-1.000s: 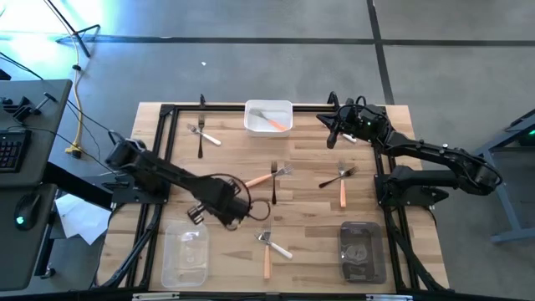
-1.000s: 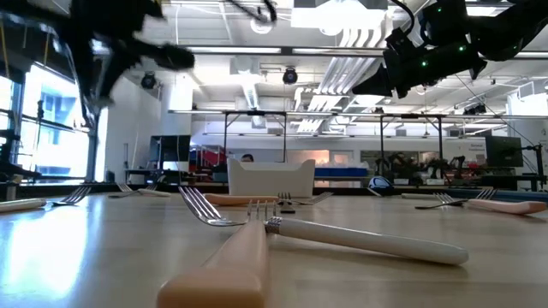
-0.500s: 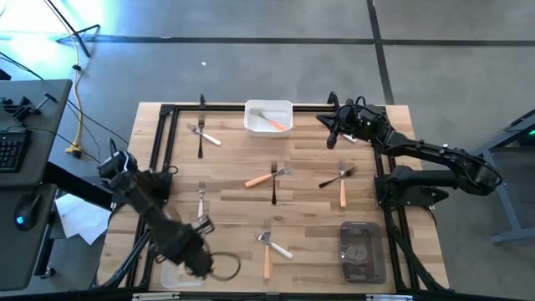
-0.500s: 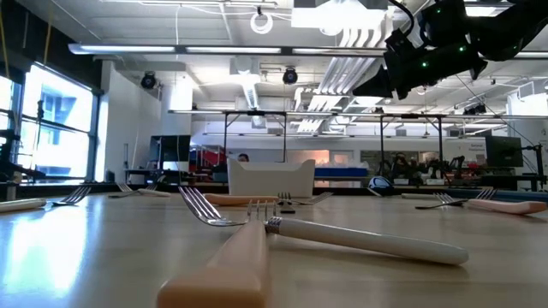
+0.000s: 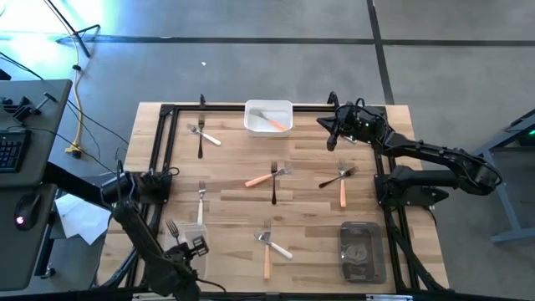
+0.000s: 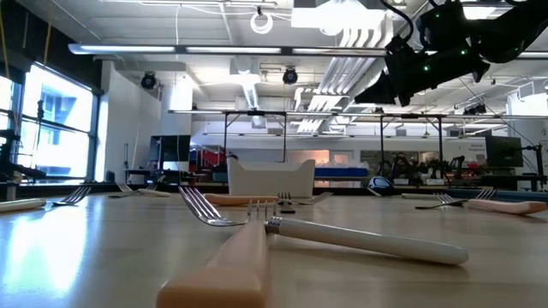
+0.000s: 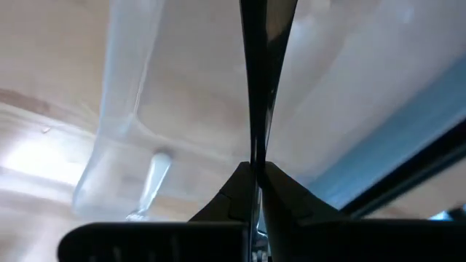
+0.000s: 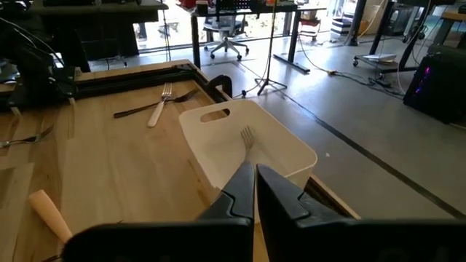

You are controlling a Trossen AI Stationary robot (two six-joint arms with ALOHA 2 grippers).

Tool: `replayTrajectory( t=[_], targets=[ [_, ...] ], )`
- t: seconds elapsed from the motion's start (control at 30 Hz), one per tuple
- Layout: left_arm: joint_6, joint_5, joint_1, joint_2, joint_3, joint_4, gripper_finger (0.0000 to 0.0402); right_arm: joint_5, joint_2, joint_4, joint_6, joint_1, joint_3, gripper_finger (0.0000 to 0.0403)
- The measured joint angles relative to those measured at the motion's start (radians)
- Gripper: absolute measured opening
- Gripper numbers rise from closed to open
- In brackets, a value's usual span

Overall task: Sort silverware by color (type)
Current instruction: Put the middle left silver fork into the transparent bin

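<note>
A pale wooden desk (image 5: 226,180) with a black metal frame (image 5: 171,109) round its edge stands on a grey floor (image 5: 251,58). A white tray (image 5: 267,107) sits at the desk's far edge, a clear tray (image 5: 191,242) near the front left corner and a dark smoky tray (image 5: 361,251) near the front right. Left of the desk, a dark side table (image 5: 21,167) carries a keyboard (image 5: 8,150) and a mouse (image 5: 23,209), with a yellow cable (image 5: 78,109) running past it
</note>
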Motion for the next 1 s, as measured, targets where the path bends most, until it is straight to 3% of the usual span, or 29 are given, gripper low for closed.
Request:
replayTrajectory(
  t=[0.3,0.7,1.0],
  targets=[
    [-0.130,0.085,0.034,0.000,-0.004,0.120,0.0005,0.090,0.000,-0.003,-0.017,0.092,0.000,0.0000],
    [0.014,0.081,0.054,0.061,-0.005,0.159,0.0005,0.106,0.000,0.000,-0.027,0.113,-0.001,0.0000],
    [0.001,0.093,0.055,0.063,-0.030,0.249,0.0004,0.106,0.000,0.000,-0.027,0.113,-0.001,0.0000]
  ],
)
